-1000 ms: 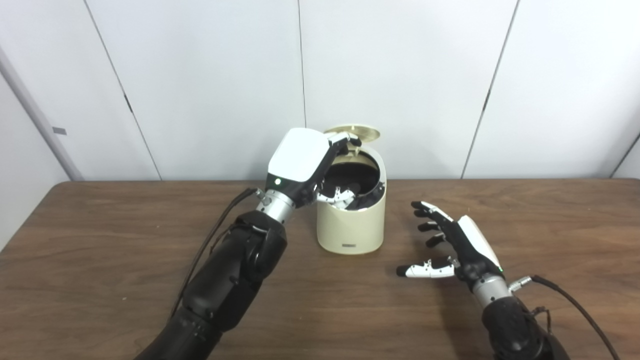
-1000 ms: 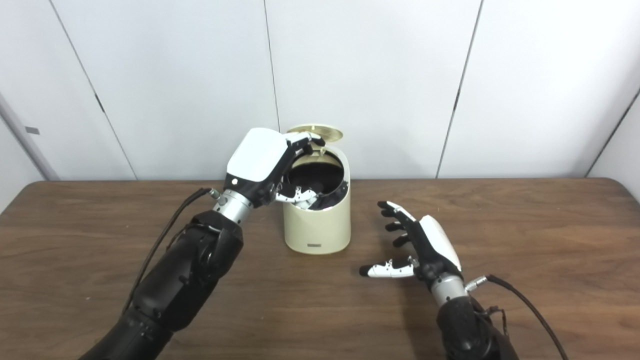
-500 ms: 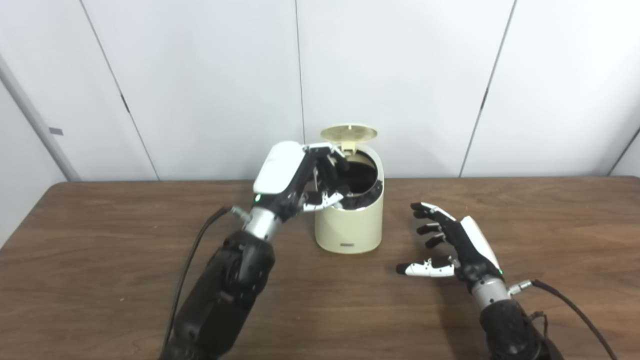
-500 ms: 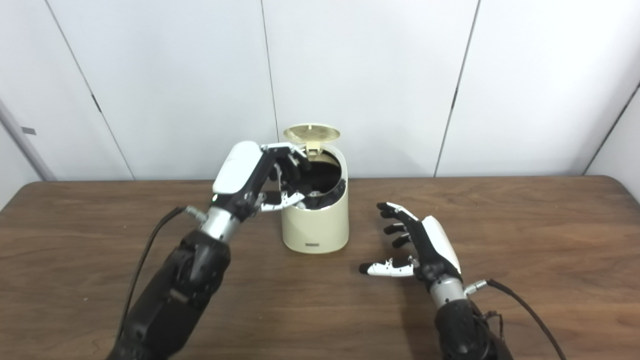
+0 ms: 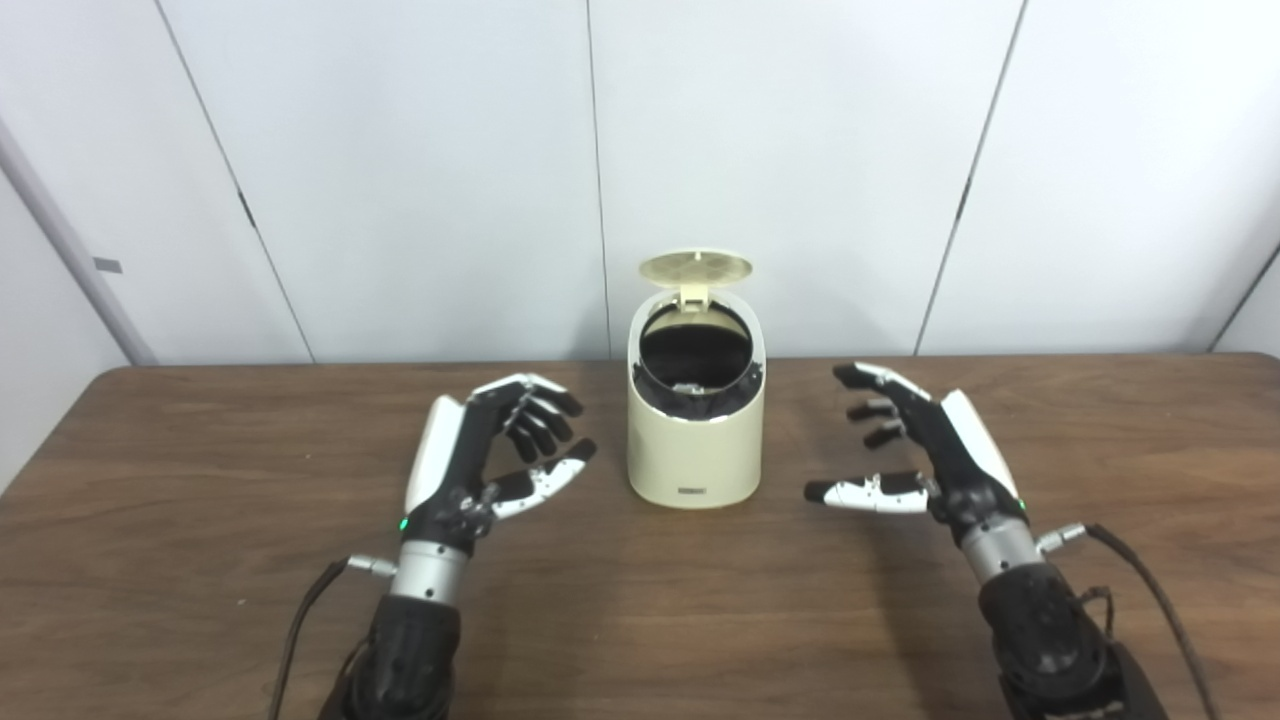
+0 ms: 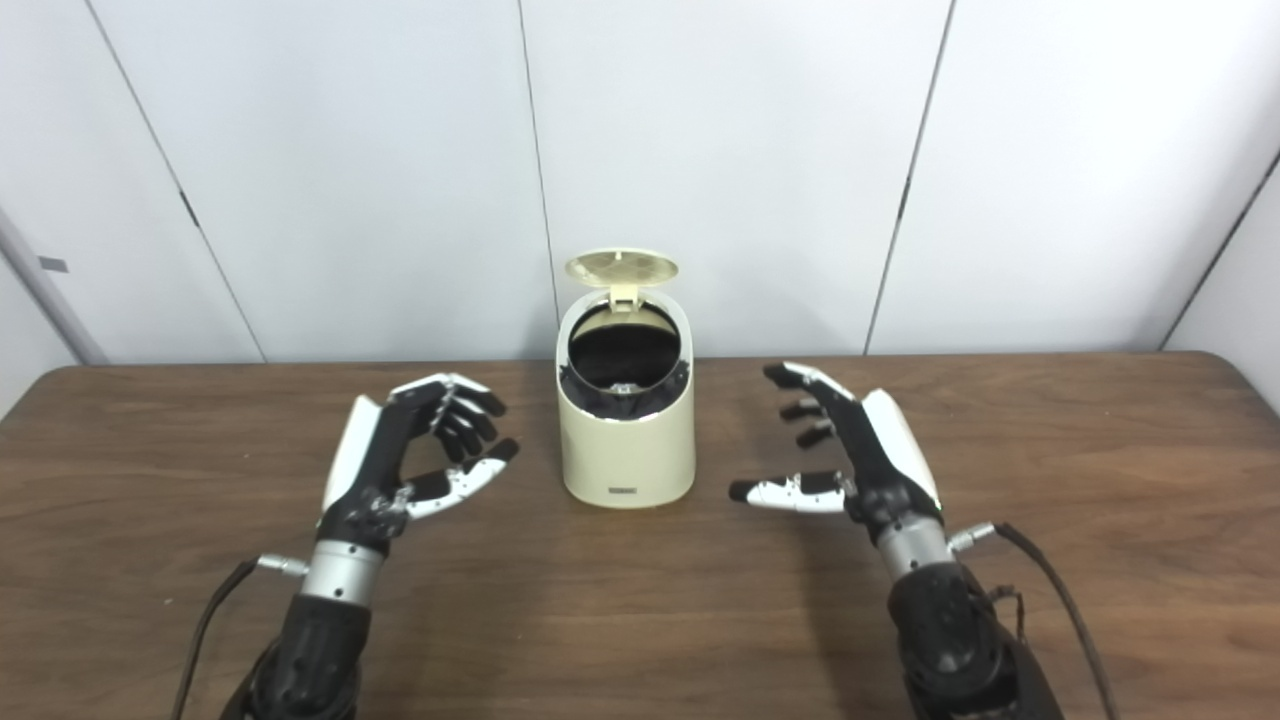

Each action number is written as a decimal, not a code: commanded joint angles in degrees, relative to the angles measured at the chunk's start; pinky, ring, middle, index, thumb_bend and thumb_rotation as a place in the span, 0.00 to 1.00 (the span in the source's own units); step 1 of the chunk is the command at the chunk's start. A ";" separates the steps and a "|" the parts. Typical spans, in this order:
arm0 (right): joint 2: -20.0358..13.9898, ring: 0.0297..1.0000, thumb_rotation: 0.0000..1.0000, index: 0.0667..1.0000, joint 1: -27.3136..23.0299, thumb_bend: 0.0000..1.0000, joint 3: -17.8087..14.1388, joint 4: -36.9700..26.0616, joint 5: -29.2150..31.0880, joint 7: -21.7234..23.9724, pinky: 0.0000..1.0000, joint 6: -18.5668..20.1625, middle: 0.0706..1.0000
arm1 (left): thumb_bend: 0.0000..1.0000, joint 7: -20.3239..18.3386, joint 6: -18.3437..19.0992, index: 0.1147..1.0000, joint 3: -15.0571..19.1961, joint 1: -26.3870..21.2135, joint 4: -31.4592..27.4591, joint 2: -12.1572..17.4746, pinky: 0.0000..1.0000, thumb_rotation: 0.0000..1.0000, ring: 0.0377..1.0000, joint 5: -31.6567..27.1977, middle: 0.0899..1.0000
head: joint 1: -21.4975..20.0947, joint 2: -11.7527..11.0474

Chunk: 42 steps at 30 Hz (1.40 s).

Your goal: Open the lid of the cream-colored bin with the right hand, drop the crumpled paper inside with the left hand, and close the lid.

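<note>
The cream-colored bin (image 5: pixel 695 450) stands at the middle of the brown table (image 5: pixel 640 620). Its round lid (image 5: pixel 695 267) is tipped up and open at the back. The inside is dark; a small pale scrap, perhaps the crumpled paper (image 5: pixel 688 386), shows low in the opening. My left hand (image 5: pixel 490 450) hangs over the table left of the bin, fingers loosely curled, holding nothing. My right hand (image 5: pixel 915 445) is open, fingers spread, right of the bin and apart from it.
White wall panels (image 5: pixel 420 160) rise right behind the table's far edge, close behind the bin. Cables (image 5: pixel 1150 600) trail from both wrists over the near table.
My left hand has pulled back out of the bin's opening, down and to the left, empty. My right hand has lifted slightly toward the bin. The lid stays open.
</note>
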 commanded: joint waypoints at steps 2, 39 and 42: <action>-1.49 0.75 0.18 0.80 -3.50 0.68 -0.27 -3.00 0.56 0.85 0.63 -2.65 0.83 | 0.51 -0.68 0.55 0.43 1.30 0.35 -2.14 -0.29 0.39 0.00 0.47 -2.55 0.44 | -0.12 -0.30; -7.50 0.84 0.34 0.88 -23.68 0.74 6.48 -2.57 -8.61 15.23 0.69 4.42 0.89 | 0.66 -1.69 2.50 0.66 1.30 2.29 2.88 -2.78 0.51 0.03 0.59 -2.75 0.64 | -0.17 -1.76; -7.57 0.85 0.33 0.88 -24.33 0.74 7.51 -2.94 -9.74 16.70 0.71 5.18 0.89 | 0.66 -1.53 2.52 0.66 1.39 2.21 2.86 -2.96 0.51 0.02 0.59 -2.68 0.64 | -0.10 -1.61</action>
